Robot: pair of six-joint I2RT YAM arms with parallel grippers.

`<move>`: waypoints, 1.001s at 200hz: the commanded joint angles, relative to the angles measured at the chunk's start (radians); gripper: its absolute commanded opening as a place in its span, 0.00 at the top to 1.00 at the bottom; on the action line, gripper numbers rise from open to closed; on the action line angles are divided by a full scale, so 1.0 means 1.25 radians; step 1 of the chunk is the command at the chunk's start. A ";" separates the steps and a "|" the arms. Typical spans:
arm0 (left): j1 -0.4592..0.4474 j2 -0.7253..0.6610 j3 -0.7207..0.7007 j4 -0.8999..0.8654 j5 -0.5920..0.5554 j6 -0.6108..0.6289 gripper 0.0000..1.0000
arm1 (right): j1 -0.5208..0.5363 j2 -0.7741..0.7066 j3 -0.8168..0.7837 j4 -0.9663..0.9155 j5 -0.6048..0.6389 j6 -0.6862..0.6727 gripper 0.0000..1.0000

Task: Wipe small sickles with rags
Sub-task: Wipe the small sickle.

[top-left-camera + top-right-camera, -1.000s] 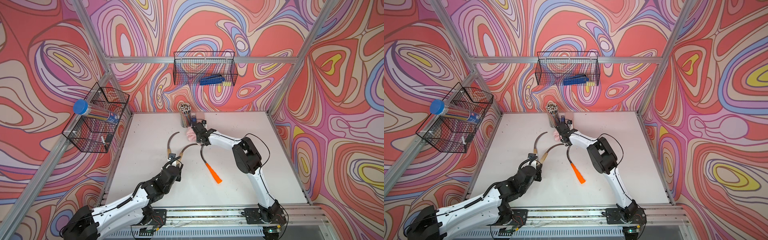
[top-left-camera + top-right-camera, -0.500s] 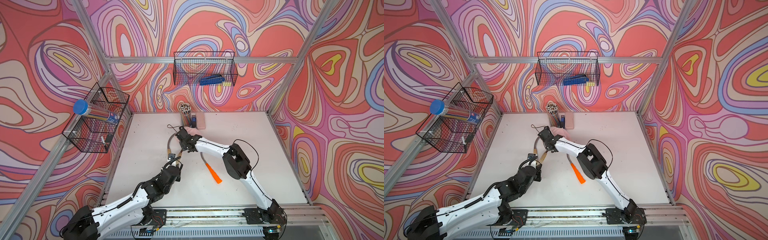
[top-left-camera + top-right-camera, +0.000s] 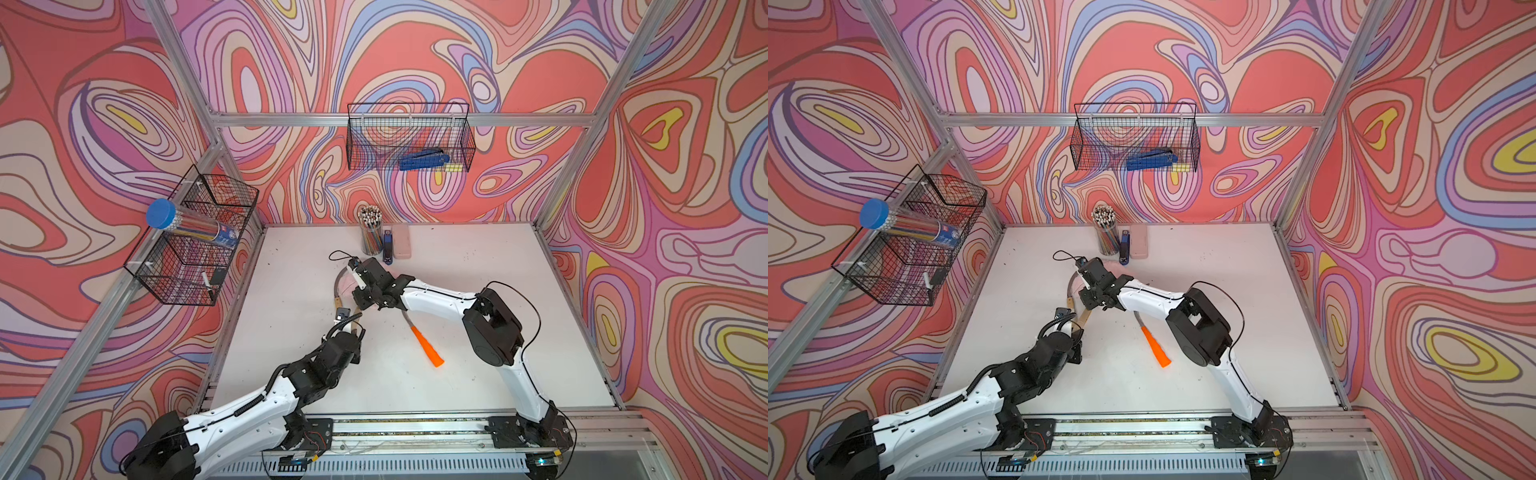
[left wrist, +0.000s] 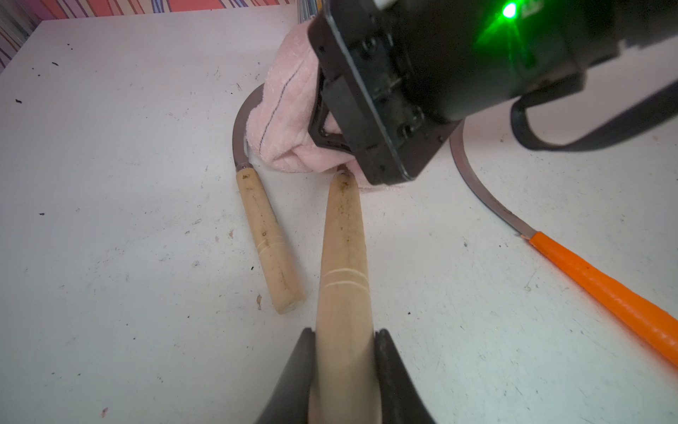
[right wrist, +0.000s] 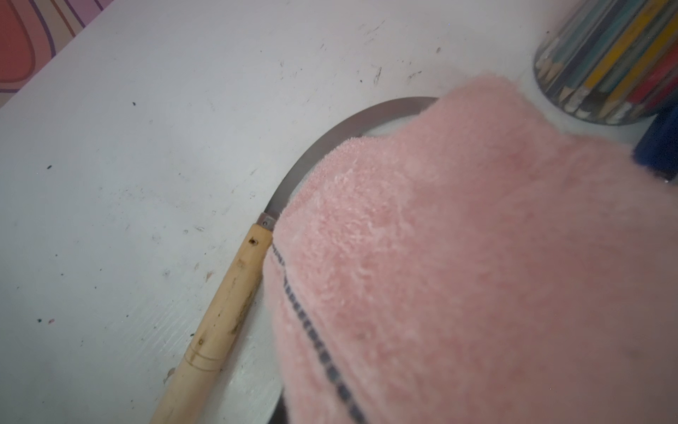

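1. Left claw (image 4: pixel 345 341): clamped on the butt of a wooden-handled sickle (image 4: pixel 343 257). The blade end points away from this claw, into the rag.
2. Spare wooden-handled sickle (image 4: pixel 264 235): loose on the counter (image 4: pixel 110 183), just beside the held one. The rag's edge touches its blade.
3. Right claw (image 4: pixel 332 137): closed on the pink rag (image 4: pixel 290 121), bunched directly beneath it over the held sickle's blade root. That blade is hidden.
4. Orange-handled sickle (image 4: pixel 601 282): flat on the counter beyond the right claw, in neither claw.
5. Judgement: wiping of the held blade is under way. Next move: drag the rag along the curve to the tip, left claw steady, without snagging the spare blade.
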 commanded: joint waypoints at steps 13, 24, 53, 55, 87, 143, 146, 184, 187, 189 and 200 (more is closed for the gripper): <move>0.002 -0.014 0.008 0.016 -0.006 -0.001 1.00 | -0.091 0.095 0.074 -0.086 0.007 0.092 1.00; 0.002 -0.018 0.007 0.014 -0.006 -0.001 1.00 | -0.116 0.116 0.091 -0.109 0.022 0.102 1.00; 0.002 -0.026 0.005 0.013 -0.006 0.001 1.00 | -0.154 0.150 0.137 -0.177 0.126 0.089 1.00; 0.002 -0.026 0.006 0.013 -0.007 0.001 1.00 | -0.156 0.150 0.139 -0.180 0.134 0.088 1.00; 0.002 -0.022 0.006 0.015 -0.006 0.002 1.00 | -0.194 0.147 0.144 -0.210 0.196 0.106 1.00; 0.002 -0.021 0.005 0.016 -0.006 0.002 1.00 | -0.237 0.093 0.117 -0.244 0.284 0.157 1.00; 0.002 -0.021 0.005 0.015 -0.007 0.002 1.00 | -0.239 0.093 0.118 -0.247 0.293 0.160 1.00; 0.002 -0.022 0.005 0.011 -0.012 0.000 1.00 | -0.291 0.102 0.137 -0.296 0.266 0.215 1.00; 0.002 -0.023 0.005 0.011 -0.014 0.001 1.00 | -0.296 0.099 0.134 -0.294 0.253 0.218 1.00; 0.002 -0.023 0.006 0.012 -0.014 0.000 1.00 | -0.299 0.099 0.130 -0.291 0.245 0.218 1.00; 0.002 -0.024 0.005 0.009 -0.017 -0.001 1.00 | -0.308 0.085 0.113 -0.260 0.186 0.213 1.00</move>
